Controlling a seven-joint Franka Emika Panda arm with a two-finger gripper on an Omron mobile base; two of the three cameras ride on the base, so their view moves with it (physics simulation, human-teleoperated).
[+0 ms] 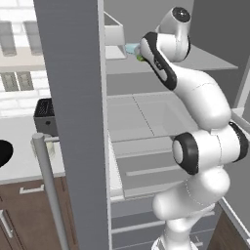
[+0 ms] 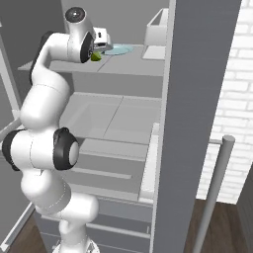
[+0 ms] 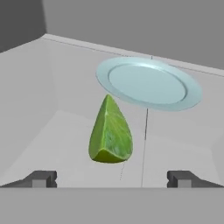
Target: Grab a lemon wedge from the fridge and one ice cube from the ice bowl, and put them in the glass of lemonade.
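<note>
1. One lemon wedge lies on the upper shelf of the open fridge, pointed end away from the hand.
2. Between the spread fingertips, the gripper stands wide open, holding nothing, just short of the wedge.
3. Beyond and to the right rests a pale blue plate.

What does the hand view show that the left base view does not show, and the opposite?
Hand view alone: the two dark fingertips of the open pincer, standing apart on either side below the lemon wedge. Left base view alone: the open fridge door, its bar handle and the ice bowl on the counter. Both: the wedge and the pale blue plate.
</note>
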